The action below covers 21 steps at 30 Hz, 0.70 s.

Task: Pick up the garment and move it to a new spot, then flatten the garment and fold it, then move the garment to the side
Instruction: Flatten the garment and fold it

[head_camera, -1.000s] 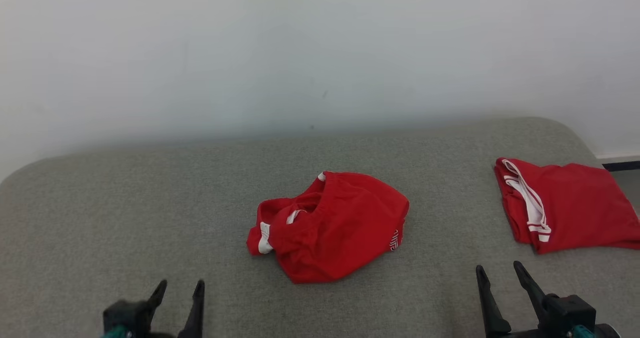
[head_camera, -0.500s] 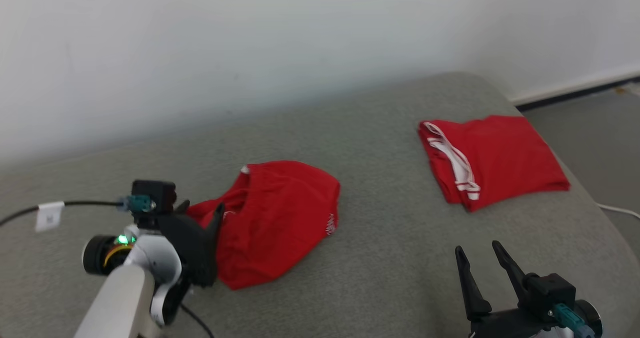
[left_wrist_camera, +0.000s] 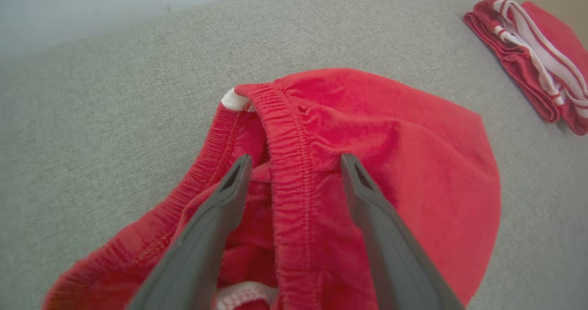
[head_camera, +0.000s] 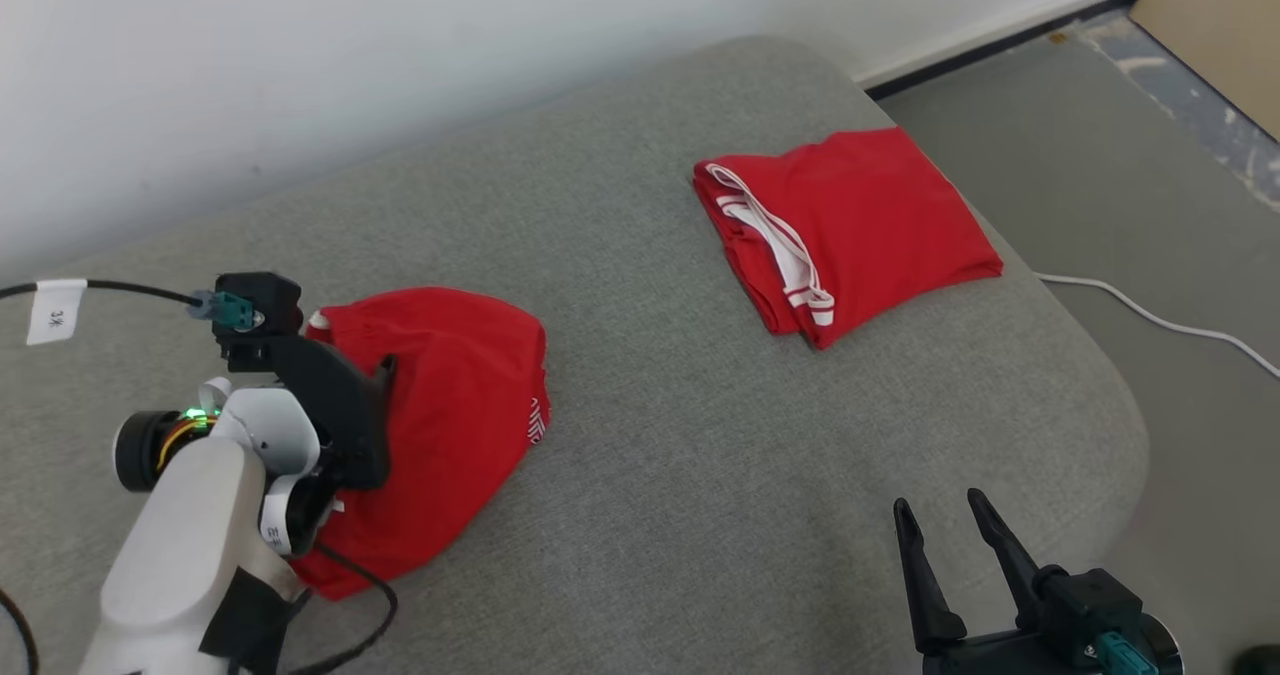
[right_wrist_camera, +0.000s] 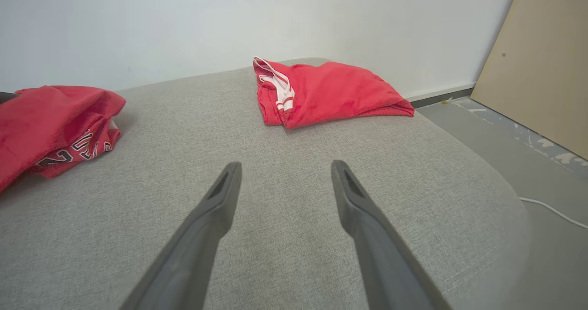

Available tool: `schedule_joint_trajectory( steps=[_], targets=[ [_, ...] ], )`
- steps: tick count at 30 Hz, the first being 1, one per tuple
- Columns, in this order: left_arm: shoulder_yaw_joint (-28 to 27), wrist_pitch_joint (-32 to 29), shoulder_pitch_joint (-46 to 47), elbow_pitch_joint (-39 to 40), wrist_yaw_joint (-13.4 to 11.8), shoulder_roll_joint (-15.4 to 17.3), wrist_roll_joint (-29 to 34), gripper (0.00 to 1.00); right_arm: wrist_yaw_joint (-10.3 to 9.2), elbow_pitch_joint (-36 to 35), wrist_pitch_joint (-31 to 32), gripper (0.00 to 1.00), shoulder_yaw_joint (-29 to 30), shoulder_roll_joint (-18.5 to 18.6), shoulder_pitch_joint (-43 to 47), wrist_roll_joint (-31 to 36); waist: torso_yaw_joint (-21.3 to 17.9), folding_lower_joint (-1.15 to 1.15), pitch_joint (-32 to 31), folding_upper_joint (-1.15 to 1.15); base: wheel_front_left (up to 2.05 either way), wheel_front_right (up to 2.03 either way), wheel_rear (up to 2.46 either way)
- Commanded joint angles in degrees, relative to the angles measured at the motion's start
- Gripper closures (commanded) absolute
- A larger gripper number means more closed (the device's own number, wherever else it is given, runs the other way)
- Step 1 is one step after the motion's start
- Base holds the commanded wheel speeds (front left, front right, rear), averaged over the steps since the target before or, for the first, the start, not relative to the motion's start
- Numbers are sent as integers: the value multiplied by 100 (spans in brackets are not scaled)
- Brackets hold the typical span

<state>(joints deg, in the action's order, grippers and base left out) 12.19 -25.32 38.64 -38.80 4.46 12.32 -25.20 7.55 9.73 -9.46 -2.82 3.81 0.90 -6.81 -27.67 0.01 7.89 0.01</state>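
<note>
The garment (head_camera: pixel 460 395) is a crumpled pair of red shorts lying on the left part of the grey cushion (head_camera: pixel 700 435). My left gripper (head_camera: pixel 375 375) is over its left side, open. In the left wrist view, the two fingers (left_wrist_camera: pixel 229 195) straddle the elastic waistband of the garment (left_wrist_camera: pixel 390 131) without closing on it, gripper (left_wrist_camera: pixel 296 157) low on the cloth. My right gripper (head_camera: pixel 938 500) hovers open and empty over bare cushion at the front right. The right wrist view has this gripper (right_wrist_camera: pixel 285 164) with the garment (right_wrist_camera: pixel 50 117) far to its left.
A folded red garment with white stripes (head_camera: pixel 850 220) lies at the cushion's far right, near the rounded edge. Beyond that edge is grey floor with a white cable (head_camera: pixel 1150 320) and a tan board (head_camera: pixel 1220 15). A white wall stands behind.
The head camera has swung, shifting the whole scene left and up. My left arm has reached forward from the bottom edge onto the crumpled garment. The right gripper stays open.
</note>
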Motion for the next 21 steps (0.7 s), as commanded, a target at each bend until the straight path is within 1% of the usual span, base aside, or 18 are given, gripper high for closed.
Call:
schedule_joint_trajectory(
  steps=[1, 3, 5, 6, 7, 8, 9, 11, 16, 17, 18, 21],
  targets=[
    [-23, -18, 94, -31, -40, 57, -17, 0, -15, 6, -28, 0, -11, -42, -13, -21, -204, -1, 212, -1, 0, 0, 0],
    [18, -92, 134, -103, -57, 93, 26, 0, -15, 26, -58, 0, -44, -49, -17, -4, -189, -1, 208, -1, 0, 0, 0],
    [25, -149, 180, -129, -26, 40, -57, 0, -15, 38, -72, 0, -52, -52, -51, 11, -159, -1, 192, -1, 0, 0, 0],
    [48, -177, 194, -141, 7, 15, -86, 20, -15, 41, -69, 0, -56, -53, -69, 19, -140, -1, 182, -1, 0, 0, 0],
    [83, -209, 212, -143, 40, 5, -103, 57, -15, 40, -64, 0, -70, -54, -77, 23, -118, -1, 170, -1, 0, 0, 0],
    [122, -185, 229, -125, 68, -8, -116, 76, -15, 41, -56, 0, -78, -58, -79, 29, -97, -1, 154, -1, 0, 0, 0],
    [157, -105, 256, -83, 107, -19, -110, 100, -15, 39, -45, 0, -96, -62, -80, 38, -79, -1, 140, -1, 0, 0, 0],
    [231, 159, 329, 32, 160, -74, -70, 100, -15, 26, -21, 0, -102, -63, -93, 39, -33, -1, 113, -1, 0, 0, 0],
    [461, 1212, 684, 462, 254, -340, 43, 100, -15, -20, 59, 0, -89, -36, -44, 85, 164, -1, 10, -1, 0, 0, 0],
    [527, 1418, 785, 582, 264, -409, 52, 100, -15, -35, 69, 0, -61, -29, -20, 89, 226, -1, -20, -1, 0, 0, 0],
    [650, 1760, 952, 848, 278, -539, 21, 100, -15, -70, 94, 0, -44, -14, 34, 112, 362, -1, -91, -1, 0, 0, 0],
    [904, 2027, 1107, 1335, 307, -686, -169, 100, -15, -145, 145, 0, 19, 13, 103, 154, 636, -1, -209, -1, 0, 0, 0]
  ],
)
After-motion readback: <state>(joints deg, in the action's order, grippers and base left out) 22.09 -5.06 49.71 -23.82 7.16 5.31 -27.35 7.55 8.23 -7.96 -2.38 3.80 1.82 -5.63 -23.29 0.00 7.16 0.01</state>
